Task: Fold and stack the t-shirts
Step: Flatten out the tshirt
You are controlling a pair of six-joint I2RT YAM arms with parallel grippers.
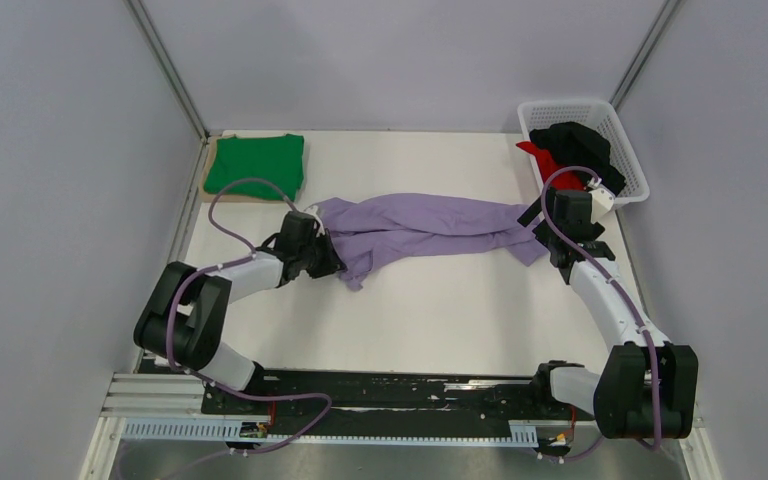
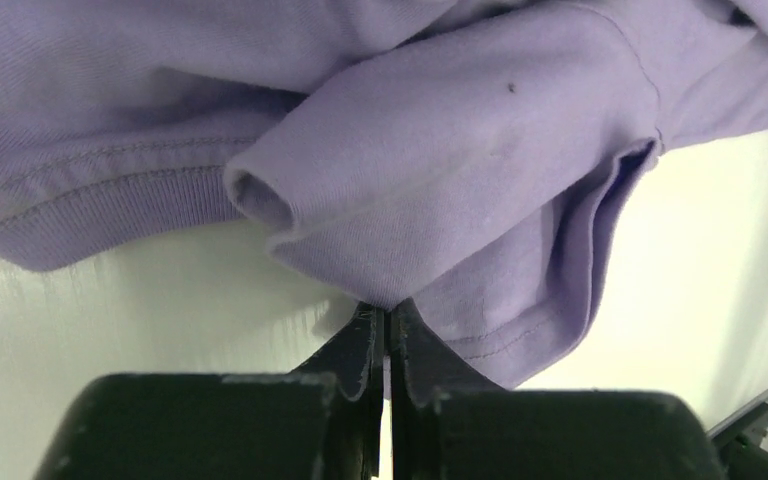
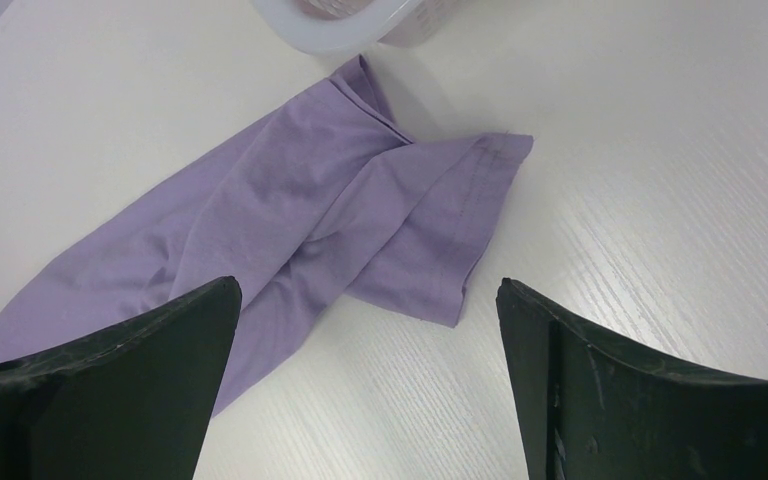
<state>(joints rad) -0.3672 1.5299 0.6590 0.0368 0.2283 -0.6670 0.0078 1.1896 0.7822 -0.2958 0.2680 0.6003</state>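
Lilac shirt (image 1: 420, 225) pinched at its left end on the table (image 1: 440, 310)
The left gripper (image 2: 388, 312) is clamped on a fold of the shirt; the right gripper (image 3: 368, 288) is held spread above its right end. A green shirt (image 1: 256, 163) is laid folded on the tan board (image 1: 207, 186), far left.

The lilac t-shirt (image 1: 430, 225) was soft, matt cloth, a fine knit with stitched hems and one ribbed edge. The green t-shirt (image 1: 257, 163) looked to be of similar matt cloth. The tan board (image 1: 209, 180) was dull and flat. The table (image 1: 440, 320) was white and smooth, with a faint grain and a light sheen. The basket (image 1: 632, 160) was white, slightly glossy plastic lattice. The left pincer (image 2: 388, 320) and the right pincer (image 3: 368, 290) were matt black plastic, a little rough at the edges.
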